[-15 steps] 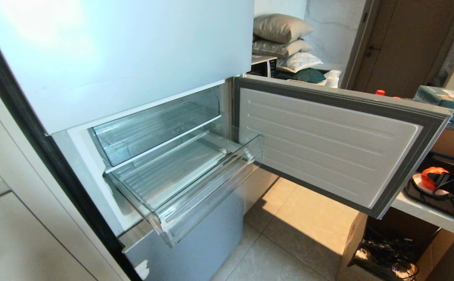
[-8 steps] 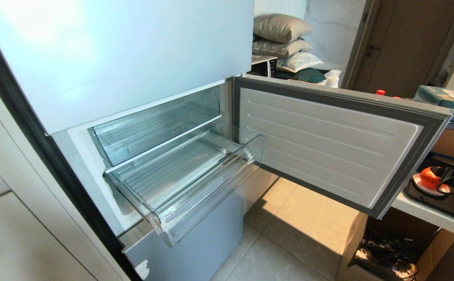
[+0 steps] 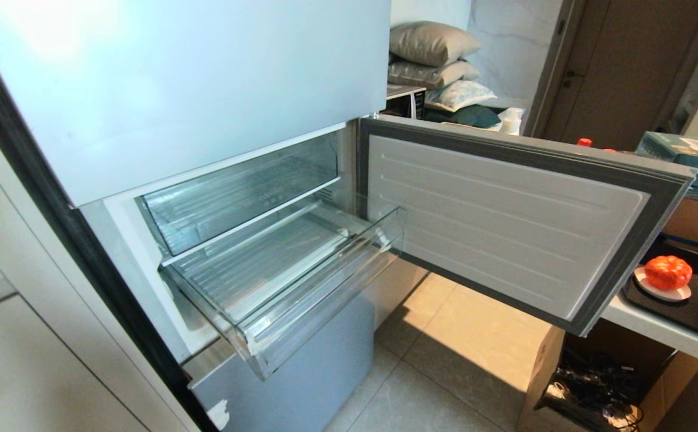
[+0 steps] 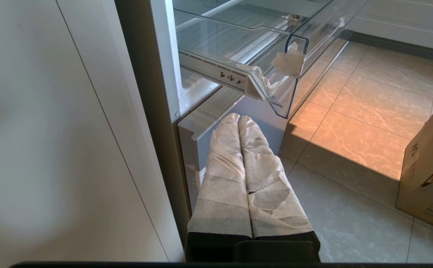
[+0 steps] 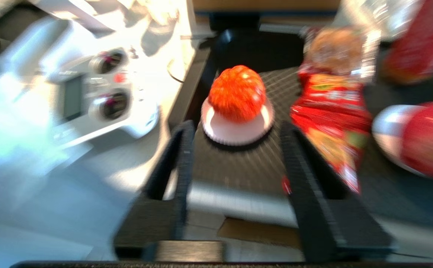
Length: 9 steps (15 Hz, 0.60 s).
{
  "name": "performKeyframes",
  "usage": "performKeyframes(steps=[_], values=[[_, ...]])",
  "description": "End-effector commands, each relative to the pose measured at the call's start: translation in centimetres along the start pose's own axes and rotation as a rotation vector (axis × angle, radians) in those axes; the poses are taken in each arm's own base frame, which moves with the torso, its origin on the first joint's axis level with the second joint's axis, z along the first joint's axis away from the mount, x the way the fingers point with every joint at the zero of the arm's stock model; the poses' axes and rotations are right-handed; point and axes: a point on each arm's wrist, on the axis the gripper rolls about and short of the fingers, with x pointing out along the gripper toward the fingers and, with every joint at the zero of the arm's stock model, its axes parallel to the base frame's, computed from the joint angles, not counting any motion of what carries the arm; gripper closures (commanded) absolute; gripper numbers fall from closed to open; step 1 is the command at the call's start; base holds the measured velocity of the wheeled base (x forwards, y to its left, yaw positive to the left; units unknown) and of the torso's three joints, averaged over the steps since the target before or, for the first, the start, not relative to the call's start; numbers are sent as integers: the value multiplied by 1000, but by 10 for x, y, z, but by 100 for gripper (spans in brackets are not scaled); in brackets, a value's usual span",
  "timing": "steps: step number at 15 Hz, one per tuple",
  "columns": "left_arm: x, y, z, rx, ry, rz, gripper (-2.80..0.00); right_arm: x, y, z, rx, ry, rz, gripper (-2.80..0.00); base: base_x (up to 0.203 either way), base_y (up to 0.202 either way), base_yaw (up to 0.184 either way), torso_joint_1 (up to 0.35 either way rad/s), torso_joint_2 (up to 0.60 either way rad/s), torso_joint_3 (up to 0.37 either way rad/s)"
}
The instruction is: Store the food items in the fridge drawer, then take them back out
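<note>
One fridge fills the left and centre of the head frame, its pale-blue upper door shut and one lower door swung open toward the right; one fridge drawer juts out at centre, clear and holding nothing, beneath one clear bin; tiled floor lies below, pillows stacked at the upper centre; one worktop at the right edge carries one black tray; on it one white dish bears one red-orange fruit, beside red snack packets; the right gripper stands partly open with nothing held, the fruit just beyond its fingertips; the left gripper hangs low by the fridge base, fingers pressed together, holding nothing.
</note>
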Motion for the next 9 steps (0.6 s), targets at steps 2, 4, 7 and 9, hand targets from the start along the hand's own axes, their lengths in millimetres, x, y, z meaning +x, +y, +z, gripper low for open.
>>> performKeyframes(steps=[2, 4, 7, 9], values=[[0, 0, 0, 0, 2, 0, 0, -135, 20, 23, -49, -221, 8, 0, 0, 0, 0, 0, 0, 0], [0, 0, 0, 0, 0, 0, 0, -196, 32, 1, -87, -275, 69, 0, 0, 0, 0, 0, 0, 0], [0, 0, 0, 0, 1, 0, 0, -258, 43, -60, -147, -280, 320, 0, 0, 0, 0, 0, 0, 0], [0, 0, 0, 0, 0, 0, 0, -287, 34, -91, -164, -298, 449, 0, 0, 0, 0, 0, 0, 0]])
